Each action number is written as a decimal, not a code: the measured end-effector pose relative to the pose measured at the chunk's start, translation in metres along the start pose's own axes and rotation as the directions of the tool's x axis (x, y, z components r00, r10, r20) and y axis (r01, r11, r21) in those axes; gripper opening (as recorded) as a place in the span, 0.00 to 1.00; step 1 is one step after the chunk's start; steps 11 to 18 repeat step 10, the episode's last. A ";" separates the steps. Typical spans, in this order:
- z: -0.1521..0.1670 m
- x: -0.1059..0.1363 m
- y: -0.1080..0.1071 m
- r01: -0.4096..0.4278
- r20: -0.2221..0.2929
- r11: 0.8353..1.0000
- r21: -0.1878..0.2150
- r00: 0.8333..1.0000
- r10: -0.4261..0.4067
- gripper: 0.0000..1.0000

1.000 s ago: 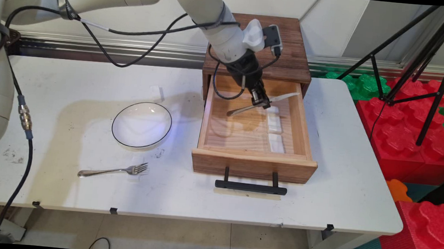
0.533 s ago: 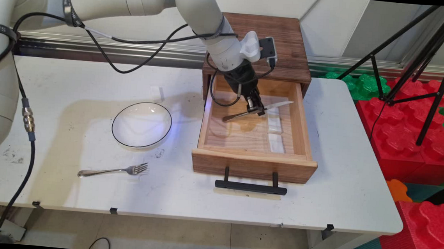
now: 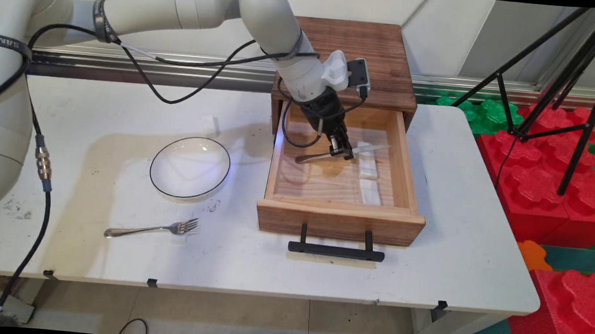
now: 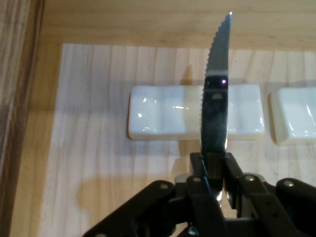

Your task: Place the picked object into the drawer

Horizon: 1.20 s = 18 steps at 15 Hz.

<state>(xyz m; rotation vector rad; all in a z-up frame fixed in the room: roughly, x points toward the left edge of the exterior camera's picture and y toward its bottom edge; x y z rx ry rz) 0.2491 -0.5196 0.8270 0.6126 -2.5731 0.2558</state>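
Note:
My gripper (image 3: 341,151) is shut on a steel table knife (image 3: 345,152), gripped near its middle, inside the open wooden drawer (image 3: 340,217). The knife lies nearly level, handle pointing left and blade right. In the hand view the serrated blade (image 4: 216,89) sticks up from the gripper (image 4: 213,165) and hangs over a white rectangular holder (image 4: 163,117) on the drawer floor. A second white holder (image 4: 296,114) lies beside it. In the main view the two holders (image 3: 368,168) sit in a row along the drawer's right side.
The drawer belongs to a dark wooden cabinet (image 3: 383,63) at the table's back. A white bowl with a dark rim (image 3: 190,167) stands left of the drawer. A fork (image 3: 152,228) lies near the front. A black tripod (image 3: 554,85) stands at right above red and green foam blocks (image 3: 564,170).
The gripper has carried the knife lower into the drawer. The knife's tilt has flattened. Bowl, fork and drawer have not moved.

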 end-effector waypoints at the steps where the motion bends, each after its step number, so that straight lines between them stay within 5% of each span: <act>1: 0.002 0.000 0.000 -0.001 0.001 1.000 -0.002 1.000 0.001 0.00; 2: 0.003 0.000 -0.001 -0.003 0.002 1.000 -0.003 1.000 0.003 1.00; 18: 0.006 0.001 -0.003 -0.003 0.000 1.000 0.006 1.000 0.003 1.00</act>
